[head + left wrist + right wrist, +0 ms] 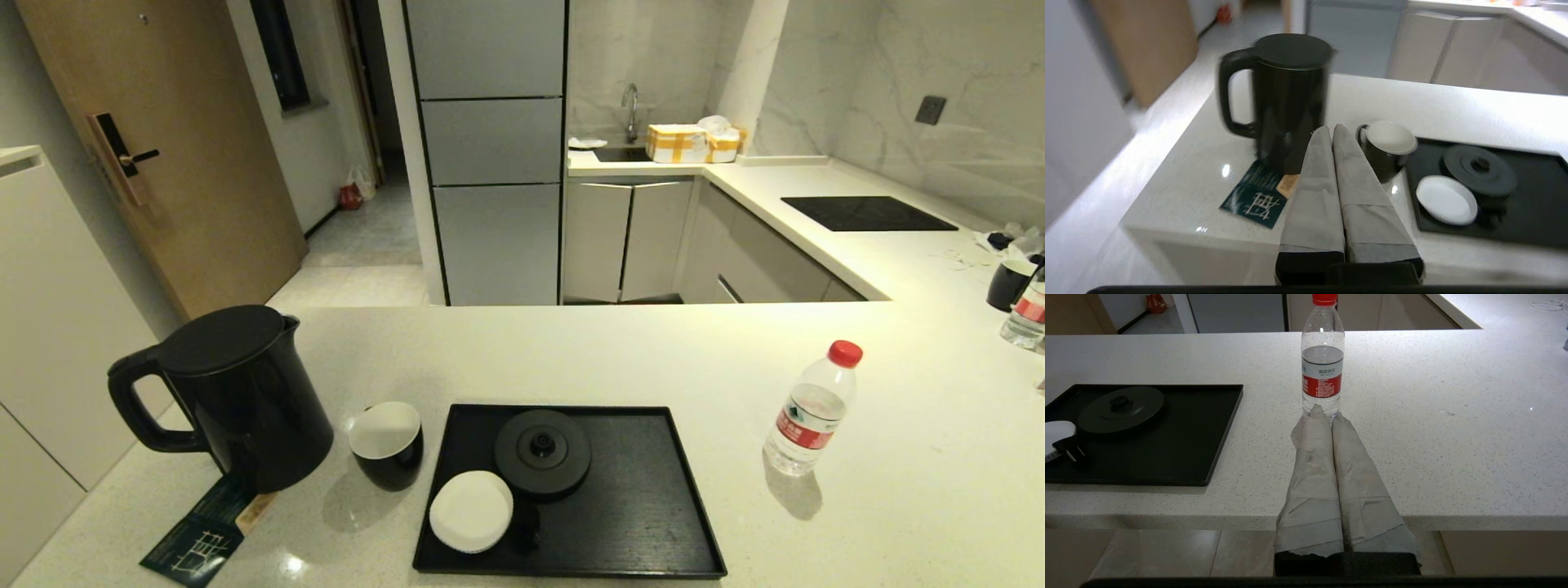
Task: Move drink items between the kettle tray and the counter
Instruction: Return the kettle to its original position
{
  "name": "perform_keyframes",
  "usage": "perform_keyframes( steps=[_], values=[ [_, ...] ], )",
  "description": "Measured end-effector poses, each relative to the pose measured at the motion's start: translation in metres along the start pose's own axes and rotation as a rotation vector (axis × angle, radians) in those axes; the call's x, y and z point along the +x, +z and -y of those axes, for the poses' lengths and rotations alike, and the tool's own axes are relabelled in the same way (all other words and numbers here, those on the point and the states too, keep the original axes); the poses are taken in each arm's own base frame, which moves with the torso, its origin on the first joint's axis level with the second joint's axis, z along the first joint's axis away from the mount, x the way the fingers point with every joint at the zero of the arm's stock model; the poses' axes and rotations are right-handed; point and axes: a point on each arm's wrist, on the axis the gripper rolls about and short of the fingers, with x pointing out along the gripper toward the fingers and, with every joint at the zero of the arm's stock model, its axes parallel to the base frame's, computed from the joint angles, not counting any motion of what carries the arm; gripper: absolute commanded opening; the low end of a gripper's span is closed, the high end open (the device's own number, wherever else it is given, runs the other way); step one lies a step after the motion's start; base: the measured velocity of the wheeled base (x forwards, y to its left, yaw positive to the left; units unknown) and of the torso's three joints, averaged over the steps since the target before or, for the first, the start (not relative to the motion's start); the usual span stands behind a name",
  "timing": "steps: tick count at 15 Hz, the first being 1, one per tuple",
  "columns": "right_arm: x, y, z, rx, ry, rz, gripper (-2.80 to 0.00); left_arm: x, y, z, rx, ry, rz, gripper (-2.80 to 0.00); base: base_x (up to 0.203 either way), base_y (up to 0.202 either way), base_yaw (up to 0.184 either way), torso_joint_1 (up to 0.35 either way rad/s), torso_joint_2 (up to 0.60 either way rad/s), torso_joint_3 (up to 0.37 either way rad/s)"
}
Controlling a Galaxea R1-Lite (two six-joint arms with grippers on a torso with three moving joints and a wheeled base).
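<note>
Kitchen w/ an off-white speckled counter (653, 359) wrapping round; cooktop (865, 214) and sink sit well back. On the near counter lies the tray (637, 523), holding only the kettle base (542, 453) and a white saucer (471, 510). All three drink items stand off the tray: kettle (237, 400) at the robot's left, partly on a dark card (204, 535); cup (387, 445) between kettle and tray, just beside the tray's left edge; bottle (812, 408) upright, apart from the tray's right side.

Left gripper (1331, 131) is clenched, holding nothing, above the near counter edge, aimed between kettle and cup. Right gripper (1323, 412) is likewise clenched and empty, low at the counter edge, in line w/ the bottle.

Likely step: left arm goes for kettle or cup. To do it well, the jaws need to part before closing in; for the kettle, approach the handle side-on and lift straight up, since it's tall and glossy; seat it on the base w/o bumping the saucer. Cup is close by, so the swing should stay wide of it.
</note>
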Motion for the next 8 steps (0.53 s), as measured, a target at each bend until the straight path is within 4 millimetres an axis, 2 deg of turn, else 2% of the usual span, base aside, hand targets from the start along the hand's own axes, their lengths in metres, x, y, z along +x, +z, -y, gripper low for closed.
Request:
perform_keyframes(
  steps=[2, 4, 8],
  values=[
    [0.000, 0.000, 0.000, 0.000, -0.001, 0.000, -2.80, 0.029, 0.029, 0.003, -0.020, 0.114, -0.064, -2.80, 0.000, 0.000, 0.000, 0.000, 0.00, 0.000],
    [0.000, 0.000, 0.000, 0.000, -0.001, 0.000, -2.80, 0.066, 0.041, 0.006, -0.018, 0.225, -0.133, -2.80, 0.000, 0.000, 0.000, 0.000, 0.00, 0.000],
    [0.000, 0.000, 0.000, 0.000, -0.001, 0.000, -2.80, 0.141, 0.035, 0.009, 0.012, 0.323, -0.304, -2.80, 0.000, 0.000, 0.000, 0.000, 0.00, 0.000]
  ],
)
